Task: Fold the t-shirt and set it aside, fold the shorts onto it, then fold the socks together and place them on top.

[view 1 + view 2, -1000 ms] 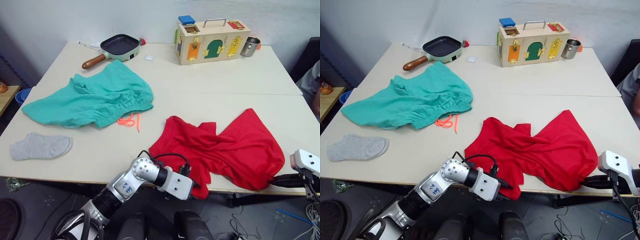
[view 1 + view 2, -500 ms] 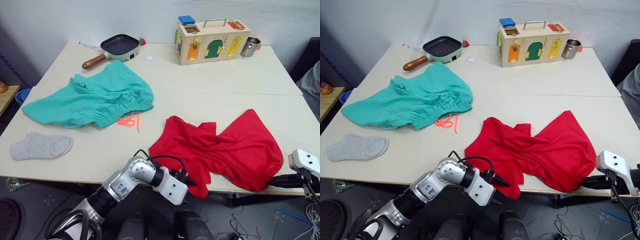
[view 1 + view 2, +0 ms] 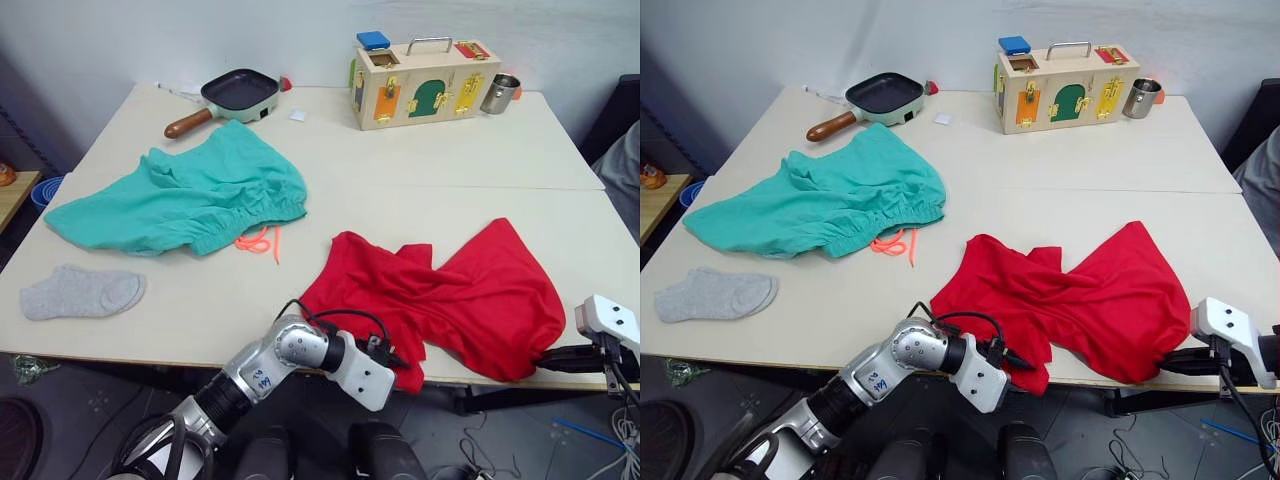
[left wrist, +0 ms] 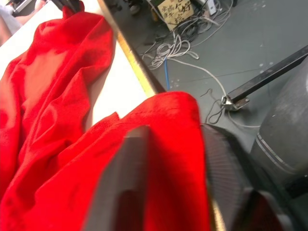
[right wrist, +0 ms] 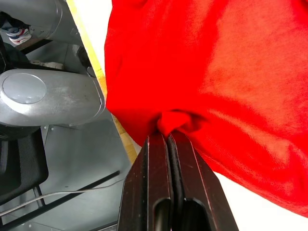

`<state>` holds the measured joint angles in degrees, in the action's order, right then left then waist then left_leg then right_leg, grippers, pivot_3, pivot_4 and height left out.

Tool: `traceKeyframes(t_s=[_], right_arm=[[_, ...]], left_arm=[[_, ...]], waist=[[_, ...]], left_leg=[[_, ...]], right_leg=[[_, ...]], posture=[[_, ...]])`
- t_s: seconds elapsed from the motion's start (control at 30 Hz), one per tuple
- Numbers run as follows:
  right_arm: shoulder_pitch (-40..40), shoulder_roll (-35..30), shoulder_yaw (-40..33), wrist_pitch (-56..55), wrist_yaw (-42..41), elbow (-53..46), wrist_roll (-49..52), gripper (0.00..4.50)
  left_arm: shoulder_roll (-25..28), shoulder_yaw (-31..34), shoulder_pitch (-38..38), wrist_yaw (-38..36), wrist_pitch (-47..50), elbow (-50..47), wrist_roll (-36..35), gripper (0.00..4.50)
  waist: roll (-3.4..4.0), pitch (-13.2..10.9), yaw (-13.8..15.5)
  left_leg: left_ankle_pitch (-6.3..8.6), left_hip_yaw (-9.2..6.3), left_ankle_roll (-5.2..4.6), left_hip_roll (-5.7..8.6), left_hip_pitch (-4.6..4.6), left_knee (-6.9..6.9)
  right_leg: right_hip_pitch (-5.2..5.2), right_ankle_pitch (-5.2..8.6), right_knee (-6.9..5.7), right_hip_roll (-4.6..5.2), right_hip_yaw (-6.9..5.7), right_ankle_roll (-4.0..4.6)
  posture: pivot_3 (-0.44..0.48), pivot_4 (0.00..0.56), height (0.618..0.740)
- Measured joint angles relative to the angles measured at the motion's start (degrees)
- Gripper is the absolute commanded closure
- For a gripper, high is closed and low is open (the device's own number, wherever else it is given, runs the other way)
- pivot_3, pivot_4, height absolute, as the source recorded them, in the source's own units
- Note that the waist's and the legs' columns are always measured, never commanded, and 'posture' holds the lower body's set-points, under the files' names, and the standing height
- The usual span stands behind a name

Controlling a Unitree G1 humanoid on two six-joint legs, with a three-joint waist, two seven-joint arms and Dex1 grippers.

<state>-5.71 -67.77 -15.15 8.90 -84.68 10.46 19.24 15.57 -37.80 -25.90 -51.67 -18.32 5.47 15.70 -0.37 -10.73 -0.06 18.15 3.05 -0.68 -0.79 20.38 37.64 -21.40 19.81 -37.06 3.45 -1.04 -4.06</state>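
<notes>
The red t-shirt [image 3: 450, 295] lies crumpled at the table's front right, its near hem hanging over the edge. My left gripper [image 3: 396, 358] is at that front hem, open, with a fold of red cloth [image 4: 168, 159] between its two fingers [image 4: 126, 183]. At the t-shirt's right corner, just off the table's front edge, my right gripper [image 3: 545, 356] is shut on a pinch of the cloth [image 5: 174, 120]. The teal-green shorts [image 3: 190, 195] lie spread at the left with the orange drawstring [image 3: 258, 242] trailing out. Two light grey socks lie one on the other at the front left.
At the back of the table [image 3: 420, 170] stand a pan [image 3: 238, 92] with a wooden handle, a wooden latch box [image 3: 425, 80] and a metal cup [image 3: 499, 92]. A person's sleeve [image 3: 625, 165] shows at the right edge. Cables lie on the floor [image 4: 192, 43] below the front edge.
My left gripper has shifted slightly at the t-shirt's front hem. The right gripper and the clothes have stayed put.
</notes>
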Motion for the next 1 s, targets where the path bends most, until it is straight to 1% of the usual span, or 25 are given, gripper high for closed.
traceKeyframes(t_s=[0.07, 0.1, 0.2, 0.27, 0.4, 0.57, 0.7, 0.83, 0.87, 0.97, 1.0], right_arm=[[0.2, 0.0, 0.0, 0.0, 0.0, 0.0, 0.0, 4.5], [0.3, 0.0, 0.0, 0.0, 0.1, 0.0, 0.0, 4.5], [0.3, 0.3, 0.0, 0.0, 0.1, 0.0, 0.0, 4.5], [0.3, 0.7, 0.0, 0.0, 0.1, 0.0, 0.0, 4.5], [0.5, 0.8, 0.0, -0.2, 0.1, 0.1, 0.0, 4.5], [1.7, 2.0, 0.0, -1.3, 0.0, 0.6, 0.4, 4.5], [3.1, 2.2, -1.0, -1.3, -0.9, 0.9, 1.9, 4.5], [2.0, 1.9, -2.8, -1.4, -2.9, 0.0, 3.7, 4.5], [1.2, 1.5, -3.0, -1.2, -3.2, -0.5, 4.1, 4.5], [-1.0, -1.0, -3.2, -0.7, -3.5, -1.8, 4.7, 4.5], [-2.6, -3.4, -2.8, -0.8, -3.6, -2.2, 4.7, 4.5]], left_arm=[[0.0, -0.1, 0.3, -0.3, 0.1, -0.1, -0.5, 4.33], [-0.1, 0.2, 0.4, -0.1, 0.4, -0.2, -0.8, 4.49], [-0.3, 3.2, 0.8, 0.1, 3.1, -0.8, -3.7, 4.49], [0.0, 5.0, 1.9, -1.1, 5.5, -2.8, -7.6, 4.49], [3.1, 7.8, 2.6, -4.7, 6.6, -5.7, -13.6, 4.49], [8.8, 15.2, 5.0, -7.4, 11.5, -9.9, -22.1, 4.49], [15.3, 20.6, 8.4, -9.3, 15.7, -14.4, -26.6, 4.49], [23.3, 27.3, 15.6, -10.5, 20.7, -19.2, -30.5, 4.49], [24.9, 29.4, 17.5, -10.4, 21.9, -20.5, -31.5, 4.49], [26.8, 34.1, 20.6, -9.7, 25.0, -23.4, -34.4, 4.49], [27.5, 35.6, 21.8, -9.5, 26.1, -24.2, -35.4, 4.49]], waist=[[0.0, 0.0, 0.0], [-0.01, 0.0, 0.0], [0.0, 0.0, -0.1], [0.0, 0.0, -0.1], [0.01, 0.0, 0.0], [0.0, 0.0, -0.2], [0.04, 0.0, -0.2], [0.0, 0.0, -0.2], [0.0, 0.0, -0.2], [0.0, 0.0, -0.1], [0.02, 0.0, 0.0]], left_leg=[[-0.01, 0.01, -0.02, 0.0, 0.0, 0.03], [-0.02, 0.01, -0.03, 0.0, 0.0, 0.04], [-0.02, 0.0, -0.03, 0.0, -0.01, 0.02], [-0.02, -0.01, -0.01, -0.01, 0.0, -0.01], [-0.14, -0.01, 0.22, -0.01, 0.0, -0.01], [-0.09, -0.02, 0.13, -0.02, 0.0, -0.02], [-0.09, -0.03, 0.14, -0.02, -0.01, -0.1], [-0.02, -0.04, 0.03, -0.02, 0.0, -0.25], [-0.01, -0.05, 0.01, -0.02, -0.01, -0.27], [0.01, -0.06, -0.03, -0.02, 0.0, -0.27], [0.02, -0.05, -0.05, -0.01, 0.01, -0.27]], right_leg=[[0.02, -0.01, 0.0, 0.01, 0.01, -0.02], [0.03, -0.02, 0.0, 0.01, 0.01, -0.03], [0.02, -0.02, -0.02, 0.0, 0.01, -0.03], [-0.01, -0.01, -0.02, 0.0, 0.0, -0.03], [-0.01, -0.01, 0.0, 0.0, -0.01, -0.03], [-0.01, -0.01, 0.0, 0.0, -0.01, -0.02], [-0.01, -0.01, 0.05, 0.0, -0.01, -0.02], [-0.05, 0.0, 0.13, 0.02, -0.02, 0.0], [-0.05, 0.0, 0.15, 0.03, -0.02, 0.01], [-0.04, 0.01, 0.19, 0.08, -0.02, 0.01], [-0.05, 0.01, 0.19, 0.1, -0.02, 0.03]], posture=[[0.0, 0.15, 0.74], [0.0, 0.15, 0.74], [0.0, 0.15, 0.74], [0.0, 0.15, 0.74], [0.0, 0.15, 0.74], [0.0, 0.15, 0.74], [0.0, 0.15, 0.74], [0.0, 0.15, 0.74], [0.0, 0.15, 0.74], [0.0, 0.15, 0.74], [0.0, 0.15, 0.74]])
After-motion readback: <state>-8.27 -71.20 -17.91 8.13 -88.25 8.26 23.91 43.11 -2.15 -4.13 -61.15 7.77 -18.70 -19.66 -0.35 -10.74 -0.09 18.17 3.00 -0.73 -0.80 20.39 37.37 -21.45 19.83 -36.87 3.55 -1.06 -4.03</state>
